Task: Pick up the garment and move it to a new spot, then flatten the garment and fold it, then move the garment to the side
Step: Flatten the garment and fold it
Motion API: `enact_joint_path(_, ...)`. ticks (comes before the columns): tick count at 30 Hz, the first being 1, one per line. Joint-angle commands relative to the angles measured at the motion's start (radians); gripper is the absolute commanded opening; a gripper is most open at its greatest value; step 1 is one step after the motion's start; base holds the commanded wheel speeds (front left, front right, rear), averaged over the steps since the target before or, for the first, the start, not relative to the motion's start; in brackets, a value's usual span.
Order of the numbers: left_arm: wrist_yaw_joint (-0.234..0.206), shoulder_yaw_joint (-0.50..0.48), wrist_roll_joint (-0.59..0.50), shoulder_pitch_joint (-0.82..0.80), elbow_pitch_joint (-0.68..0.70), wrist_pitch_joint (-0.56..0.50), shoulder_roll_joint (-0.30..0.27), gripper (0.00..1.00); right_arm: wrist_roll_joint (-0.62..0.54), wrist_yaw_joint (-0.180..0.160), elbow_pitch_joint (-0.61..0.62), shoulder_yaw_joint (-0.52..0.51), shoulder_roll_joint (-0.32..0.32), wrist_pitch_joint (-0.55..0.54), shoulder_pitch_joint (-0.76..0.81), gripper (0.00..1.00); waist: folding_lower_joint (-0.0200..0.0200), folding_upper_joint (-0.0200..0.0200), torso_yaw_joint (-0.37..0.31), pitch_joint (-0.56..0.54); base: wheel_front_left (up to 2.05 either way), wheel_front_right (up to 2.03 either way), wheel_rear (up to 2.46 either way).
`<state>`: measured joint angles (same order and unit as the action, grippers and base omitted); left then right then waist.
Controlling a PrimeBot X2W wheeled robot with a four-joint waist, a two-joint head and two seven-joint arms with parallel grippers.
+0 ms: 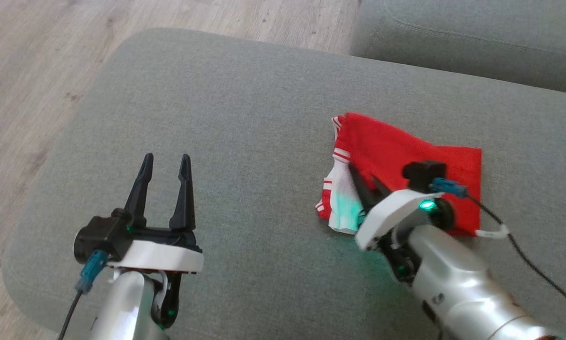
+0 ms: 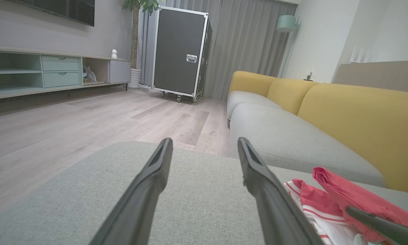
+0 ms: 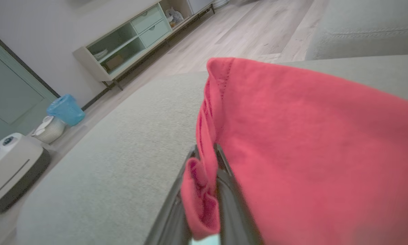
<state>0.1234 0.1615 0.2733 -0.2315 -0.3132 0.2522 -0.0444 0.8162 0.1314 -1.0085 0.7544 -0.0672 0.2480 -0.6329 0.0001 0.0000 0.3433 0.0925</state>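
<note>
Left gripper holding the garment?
No, the left gripper stands open over the cushion, apart from the garment.

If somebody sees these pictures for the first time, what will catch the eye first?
First comes the red and white garment, lying right of centre on the grey cushion in the head view. The right gripper is closed on a red fold at its near edge. At the lower left, the left gripper stands wide open over the cushion, holding nothing.
</note>
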Motion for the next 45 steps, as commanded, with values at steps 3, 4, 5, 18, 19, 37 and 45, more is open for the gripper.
enact_joint_path(3,-0.003,-0.024,0.004,-0.049,0.022,0.010,-0.006,1.00,0.089,-0.001,0.103,0.084,0.017,0.010,-0.004,1.00,-0.0001,0.0000,-0.008,-0.003,0.00,0.00,0.00)
enact_joint_path(4,-0.004,-0.025,0.004,-0.049,0.020,0.010,-0.006,1.00,0.123,-0.001,0.127,0.104,0.017,0.010,-0.003,1.00,-0.0001,0.0000,-0.012,-0.005,0.00,0.00,0.00)
enact_joint_path(5,-0.004,-0.027,0.003,-0.049,0.018,0.010,-0.006,1.00,0.150,-0.001,0.143,0.121,0.017,0.010,-0.008,1.00,-0.0001,0.0000,-0.018,-0.007,0.00,0.00,0.00)
enact_joint_path(18,-0.005,-0.073,-0.001,-0.032,0.052,0.010,-0.006,1.00,-0.195,-0.001,0.197,-0.243,0.010,0.014,-0.073,1.00,-0.0001,0.0000,-0.171,-0.033,0.00,0.00,0.00)
enact_joint_path(19,-0.005,-0.076,0.000,-0.030,0.055,0.010,-0.006,1.00,-0.259,-0.001,0.220,-0.300,0.003,0.014,-0.056,1.00,-0.0001,0.0000,-0.183,-0.034,0.00,0.00,0.00)
enact_joint_path(37,-0.018,-0.104,-0.004,0.032,0.061,0.010,-0.006,1.00,-0.753,-0.001,0.618,-0.735,0.015,0.014,0.319,1.00,-0.0001,0.0000,-0.349,-0.043,0.00,0.00,0.00)
enact_joint_path(45,-0.024,-0.116,-0.004,0.054,0.057,0.010,-0.006,1.00,-0.698,-0.001,0.672,-0.719,0.017,0.014,0.398,1.00,-0.0001,0.0000,-0.370,-0.036,0.00,0.00,0.00)
